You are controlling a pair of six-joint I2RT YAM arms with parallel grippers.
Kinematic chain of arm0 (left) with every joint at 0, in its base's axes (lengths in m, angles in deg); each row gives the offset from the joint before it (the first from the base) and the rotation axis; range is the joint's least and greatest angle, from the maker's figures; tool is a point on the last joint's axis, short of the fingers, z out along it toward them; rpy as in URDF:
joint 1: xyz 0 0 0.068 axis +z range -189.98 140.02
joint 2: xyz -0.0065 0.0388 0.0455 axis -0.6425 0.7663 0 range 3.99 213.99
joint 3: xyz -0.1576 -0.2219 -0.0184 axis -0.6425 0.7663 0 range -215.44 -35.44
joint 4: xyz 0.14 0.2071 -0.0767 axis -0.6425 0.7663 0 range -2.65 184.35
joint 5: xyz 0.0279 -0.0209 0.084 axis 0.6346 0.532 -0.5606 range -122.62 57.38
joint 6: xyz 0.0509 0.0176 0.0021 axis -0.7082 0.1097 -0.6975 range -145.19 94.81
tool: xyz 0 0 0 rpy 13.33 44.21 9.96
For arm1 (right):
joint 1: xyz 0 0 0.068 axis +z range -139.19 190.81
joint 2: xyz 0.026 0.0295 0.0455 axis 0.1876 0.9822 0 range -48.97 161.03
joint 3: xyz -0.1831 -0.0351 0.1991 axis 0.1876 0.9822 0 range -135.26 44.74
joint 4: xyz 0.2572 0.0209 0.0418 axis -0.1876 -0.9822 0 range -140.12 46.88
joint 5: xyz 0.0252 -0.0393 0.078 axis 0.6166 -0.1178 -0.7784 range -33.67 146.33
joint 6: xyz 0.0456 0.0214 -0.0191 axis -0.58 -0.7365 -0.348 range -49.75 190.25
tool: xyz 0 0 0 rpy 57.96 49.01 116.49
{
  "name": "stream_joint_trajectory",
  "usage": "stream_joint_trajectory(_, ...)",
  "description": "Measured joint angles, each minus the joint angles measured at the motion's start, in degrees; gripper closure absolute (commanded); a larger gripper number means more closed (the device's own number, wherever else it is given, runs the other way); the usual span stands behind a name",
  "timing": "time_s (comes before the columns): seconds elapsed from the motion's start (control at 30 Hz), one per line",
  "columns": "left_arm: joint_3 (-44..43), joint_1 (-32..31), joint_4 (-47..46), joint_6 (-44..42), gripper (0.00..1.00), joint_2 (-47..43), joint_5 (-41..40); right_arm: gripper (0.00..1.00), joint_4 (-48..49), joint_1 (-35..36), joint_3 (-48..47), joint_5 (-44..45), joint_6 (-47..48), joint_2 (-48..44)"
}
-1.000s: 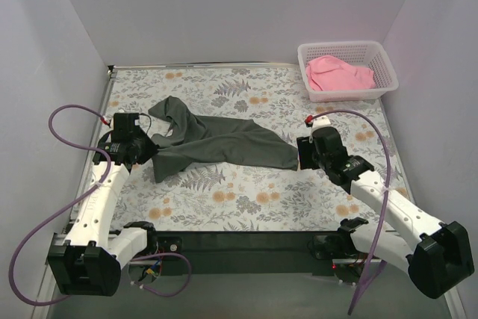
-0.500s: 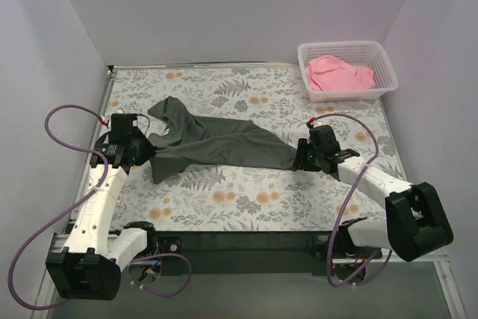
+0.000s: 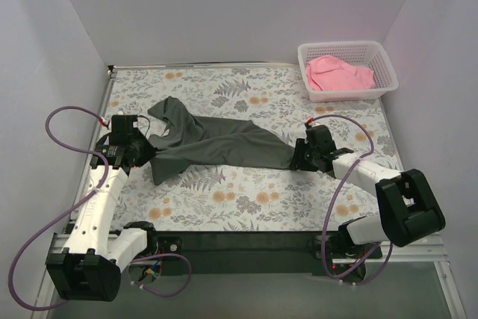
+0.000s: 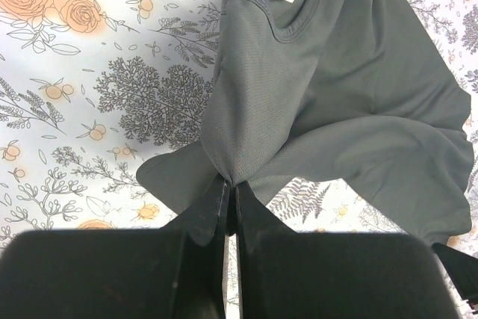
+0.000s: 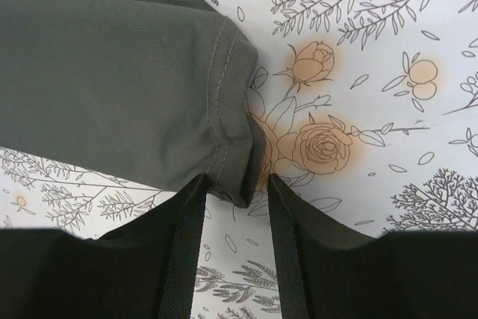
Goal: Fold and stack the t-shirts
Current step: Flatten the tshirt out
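The left gripper (image 3: 149, 156) hasn't budged since a moment ago and is still clamped tight on a bunched fold of the dark shirt (image 3: 224, 143). The right arm has dropped low and tucked in, bringing the right gripper (image 3: 297, 156) up to the hem, its fingers (image 5: 183, 244) closer together than before. The dark shirt lies stretched crosswise on the flowered table (image 3: 246, 203), well left of the white basket (image 3: 347, 45) and nearer the arms. Its collar and label end points away from the basket, its hem toward it. The left gripper pinches the end far from the basket. A hem corner sits between the right fingers, though I can't tell whether they grip it. The pink shirt (image 3: 340, 74) lies crumpled inside the basket.
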Motion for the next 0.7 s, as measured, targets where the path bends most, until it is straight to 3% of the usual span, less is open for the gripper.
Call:
stream_joint_trajectory(0.33,1.0,0.0,-1.1,0.1,1.00,0.1,0.7,0.63,0.2,3.6,-3.7,2.9,1.6,4.4)
stream_joint_trajectory(0.43,1.0,0.0,-1.2,0.1,1.00,0.1,0.7,0.70,-1.0,4.8,-4.4,5.1,1.8,4.8)
stream_joint_trajectory(0.53,1.0,0.0,-1.3,0.1,1.00,0.2,0.7,0.87,-2.0,5.1,-4.4,6.8,1.9,4.8)
stream_joint_trajectory(0.57,1.0,0.0,-1.4,0.1,1.00,0.3,0.8,0.97,-2.3,5.2,-4.4,7.5,1.8,4.8)
stream_joint_trajectory(0.7,2.3,0.0,-3.4,0.0,1.00,2.1,1.4,0.99,-3.5,4.9,-4.9,9.0,2.3,4.9)
